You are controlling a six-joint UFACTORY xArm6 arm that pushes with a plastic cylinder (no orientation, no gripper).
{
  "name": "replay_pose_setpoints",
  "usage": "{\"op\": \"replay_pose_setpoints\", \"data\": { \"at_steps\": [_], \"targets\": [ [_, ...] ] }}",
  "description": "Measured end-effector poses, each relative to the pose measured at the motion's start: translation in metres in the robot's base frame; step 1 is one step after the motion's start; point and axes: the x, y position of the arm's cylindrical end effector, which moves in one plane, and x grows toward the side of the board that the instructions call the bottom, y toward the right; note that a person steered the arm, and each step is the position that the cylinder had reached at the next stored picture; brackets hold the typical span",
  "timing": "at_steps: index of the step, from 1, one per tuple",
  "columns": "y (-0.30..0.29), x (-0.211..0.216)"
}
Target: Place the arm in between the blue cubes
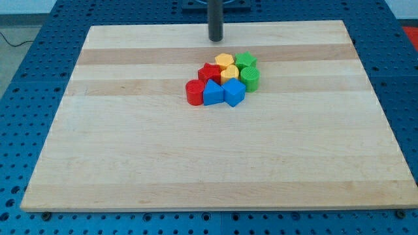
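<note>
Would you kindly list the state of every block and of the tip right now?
tip: above the cluster in view, touching nothing
blue blocks: side by side, touching
red blocks: at cluster's left
yellow blocks: in the middle
green blocks: at cluster's right

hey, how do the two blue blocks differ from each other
The blue block on the view's left shows a broad flat front face with a peaked top; the blue cube on the view's right is turned corner-on. The left one touches the red cylinder; the right one sits below the green cylinder. Both are the same blue, pressed together. My tip is behind them.
</note>
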Motion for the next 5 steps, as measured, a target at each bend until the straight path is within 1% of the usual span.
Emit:
{"op": "replay_pose_setpoints", "data": {
  "at_steps": [1, 2, 3, 4, 5],
  "targets": [
    [0.093, 0.025],
    [0.175, 0.078],
    [0.191, 0.145],
    [0.156, 0.170],
    [0.095, 0.189]
  ]
}}
